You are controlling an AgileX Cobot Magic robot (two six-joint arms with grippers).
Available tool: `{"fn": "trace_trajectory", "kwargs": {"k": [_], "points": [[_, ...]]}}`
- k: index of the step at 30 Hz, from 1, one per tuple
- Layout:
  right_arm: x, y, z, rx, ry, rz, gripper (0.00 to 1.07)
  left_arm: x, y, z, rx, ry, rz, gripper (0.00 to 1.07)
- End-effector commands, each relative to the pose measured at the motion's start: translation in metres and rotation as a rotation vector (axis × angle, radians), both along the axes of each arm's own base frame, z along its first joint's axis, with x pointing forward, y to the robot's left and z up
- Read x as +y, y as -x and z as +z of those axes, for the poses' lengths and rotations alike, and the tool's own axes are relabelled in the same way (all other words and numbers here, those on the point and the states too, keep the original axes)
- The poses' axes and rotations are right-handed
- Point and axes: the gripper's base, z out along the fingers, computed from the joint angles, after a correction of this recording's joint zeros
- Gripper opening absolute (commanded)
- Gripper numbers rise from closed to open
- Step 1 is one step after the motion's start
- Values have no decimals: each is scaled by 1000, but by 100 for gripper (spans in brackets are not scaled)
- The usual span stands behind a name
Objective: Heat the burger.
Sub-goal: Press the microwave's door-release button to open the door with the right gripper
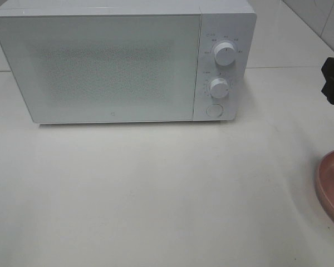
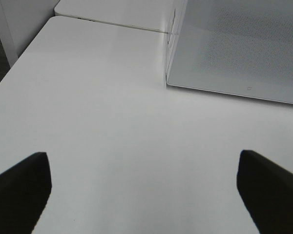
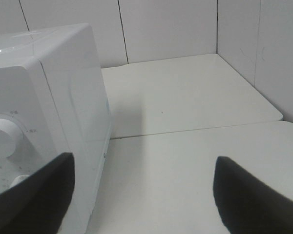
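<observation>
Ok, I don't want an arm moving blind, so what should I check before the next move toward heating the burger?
1. The microwave door open: not ok, it is shut.
2. The left gripper open and empty: ok.
3. The right gripper open and empty: ok.
4. The burger located: cannot tell; only a pink plate rim shows, at the high view's right edge.
5. The microwave's round button unobstructed: ok.

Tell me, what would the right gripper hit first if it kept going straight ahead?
Nothing close: the open right gripper points over the bare table, beside the microwave. It would likely meet the table farther on or the tiled wall; depth is unclear.
</observation>
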Motion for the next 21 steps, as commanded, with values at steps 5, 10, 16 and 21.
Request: {"fn": "trace_trajectory", "kwargs": {"k": [5, 10, 16, 21], "points": [[23, 5, 1, -23, 111, 63, 73, 0, 3, 0, -29, 0, 2, 98], [34, 9, 4, -52, 141, 68, 73, 0, 3, 0, -29, 0, 2, 98], [43, 14, 6, -74, 160, 46, 73, 0, 3, 0, -29, 0, 2, 98], [52, 20, 6, -79, 164, 46, 73, 0, 3, 0, -29, 0, 2, 98]]}}
